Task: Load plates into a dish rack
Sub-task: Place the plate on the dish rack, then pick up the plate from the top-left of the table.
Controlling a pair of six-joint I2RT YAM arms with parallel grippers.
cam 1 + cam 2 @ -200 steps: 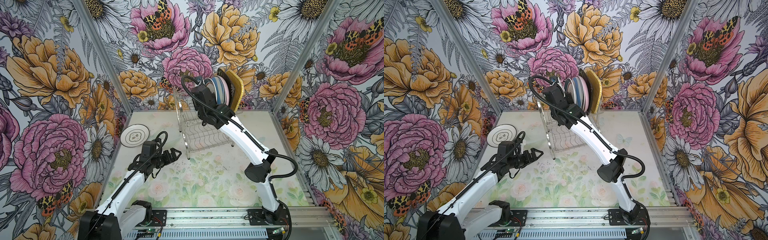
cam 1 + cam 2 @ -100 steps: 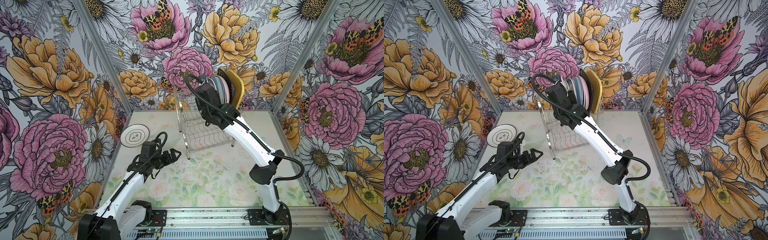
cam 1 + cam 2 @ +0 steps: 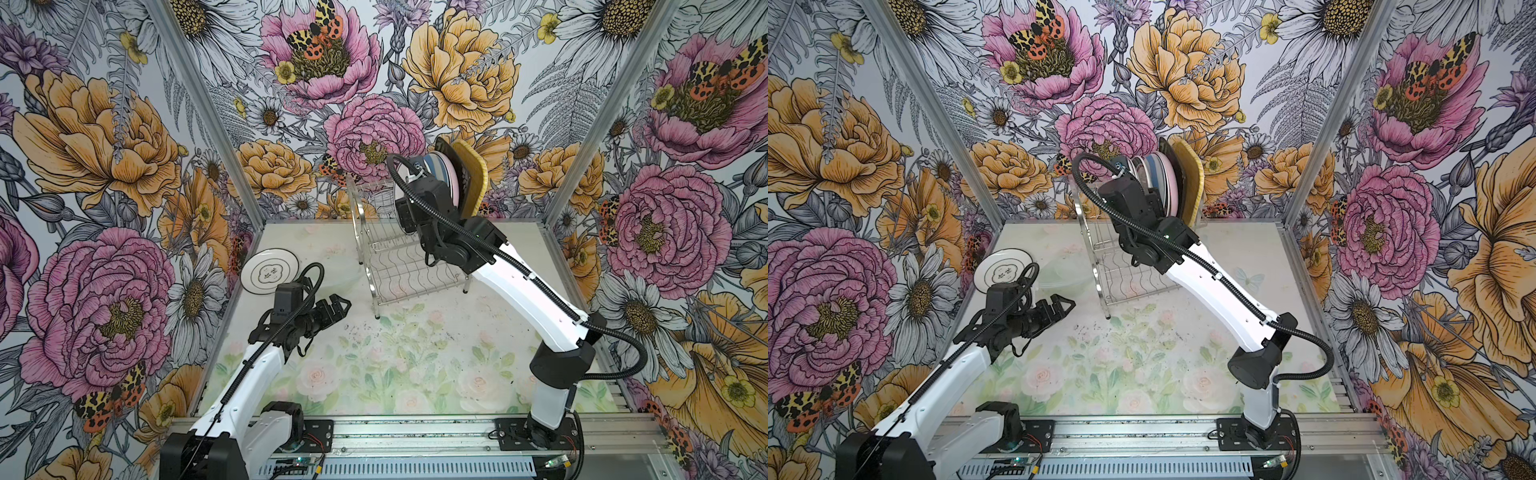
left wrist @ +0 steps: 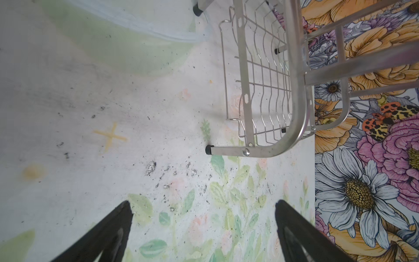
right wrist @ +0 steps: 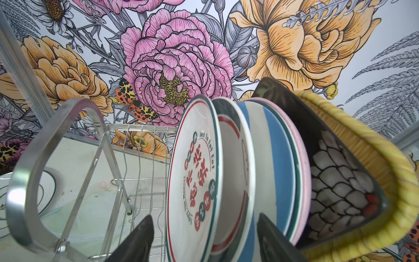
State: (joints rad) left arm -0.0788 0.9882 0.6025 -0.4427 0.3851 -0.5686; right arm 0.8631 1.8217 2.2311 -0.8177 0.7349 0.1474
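- We judge the job mostly done. The upper shelf of the dish rack (image 3: 407,270) carries a tight row of plates on edge. The yellow plate (image 3: 473,183) stands at the far end. After it come the black plate (image 5: 335,181), the pink plate (image 5: 303,158) and the blue-striped plate (image 5: 274,158). Nearest the arm is a front plate (image 5: 195,181), white with red characters.
- One white plate (image 3: 270,270) lies flat on the bench (image 3: 374,374) by the left wall, well apart from the rack. We take it as what is left to load.
- The right tool (image 5: 204,216) is up at the row with its jaws apart. The front plate and the one behind it stand between them, and a gap shows beside one finger, so we read nothing as clamped.
- The left tool (image 4: 204,201) hovers over the bench between the white plate and the rack, jaws wide apart and empty.
- We cannot count the row exactly: the rims overlap, and in both top views the right arm covers much of it.
- How the plates sit in the shelf's wires is hidden from us.
- A pale round shape (image 4: 118,45) lies on the bench beside the rack. We cannot tell whether it is a plate or only print.
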